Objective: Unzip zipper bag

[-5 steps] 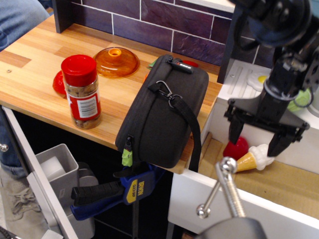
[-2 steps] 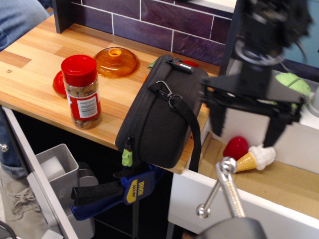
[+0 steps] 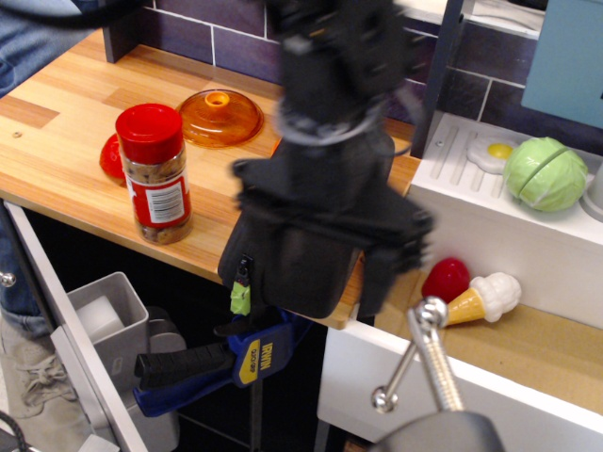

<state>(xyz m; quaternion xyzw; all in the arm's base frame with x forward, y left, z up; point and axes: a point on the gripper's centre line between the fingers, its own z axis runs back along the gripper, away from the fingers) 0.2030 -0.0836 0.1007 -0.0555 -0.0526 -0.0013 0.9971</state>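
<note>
Standing at the left, a red-lidded jar [image 3: 154, 172] is seen on the counter [image 3: 66, 141]. The zipper bag [image 3: 311, 254] is clamped at the near edge, long axis running far to near, its lime-green zipper pull [image 3: 241, 298] low-left of the gripper [image 3: 316, 259] — blurred, fingers spread wide, nothing held.

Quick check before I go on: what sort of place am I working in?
Probably a toy kitchen in a lab: wooden counter with tiled backsplash, toy cabbage and ice cream, and the zipper bag clamped at the counter's edge.
</note>
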